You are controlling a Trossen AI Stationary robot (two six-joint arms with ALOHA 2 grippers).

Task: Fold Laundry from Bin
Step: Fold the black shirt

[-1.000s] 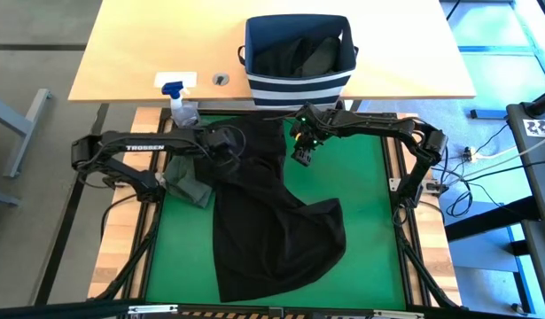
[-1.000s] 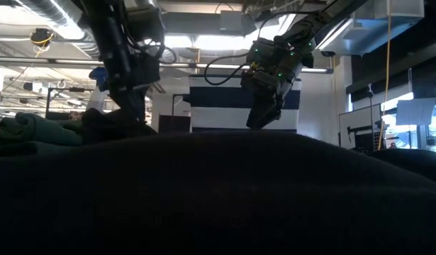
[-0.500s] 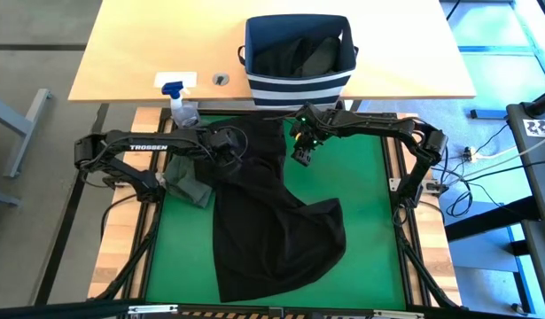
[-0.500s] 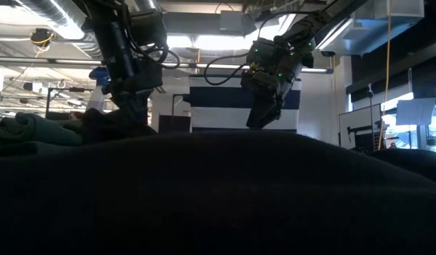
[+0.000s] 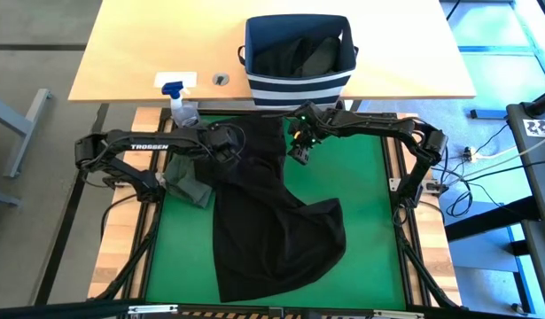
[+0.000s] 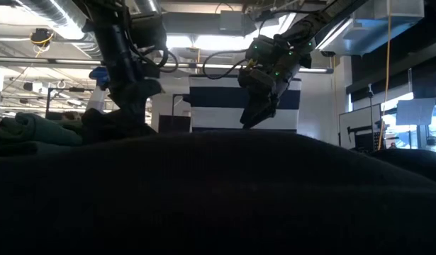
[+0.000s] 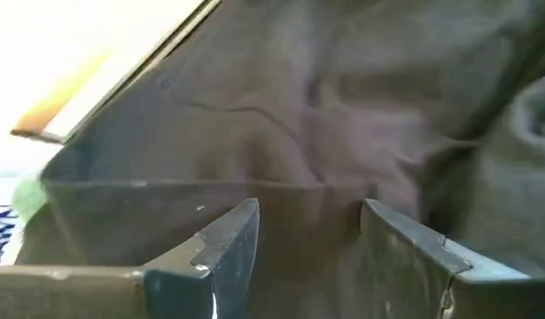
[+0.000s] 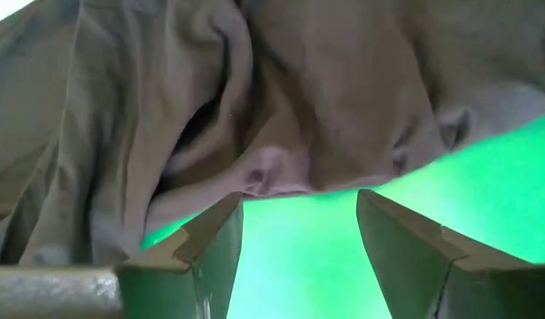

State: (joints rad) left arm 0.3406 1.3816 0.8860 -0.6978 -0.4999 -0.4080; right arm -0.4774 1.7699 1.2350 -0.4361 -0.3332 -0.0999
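Between the two arms, the black garment (image 5: 272,221) lies spread and rumpled on the green mat (image 5: 365,230), unfolded. Left jaws (image 5: 226,152) and right jaws (image 5: 299,151) stand released over its top edge. More laundry waits in the bin (image 5: 299,84); folding has barely begun.

Industrial lab or workshop space. Indicators: exposed ceiling ducting (image 6: 33,32) and strip lighting, two robot arms mounted at a green mat (image 5: 365,221), a plain wooden desk (image 5: 148,53), loose floor cabling (image 5: 485,146).
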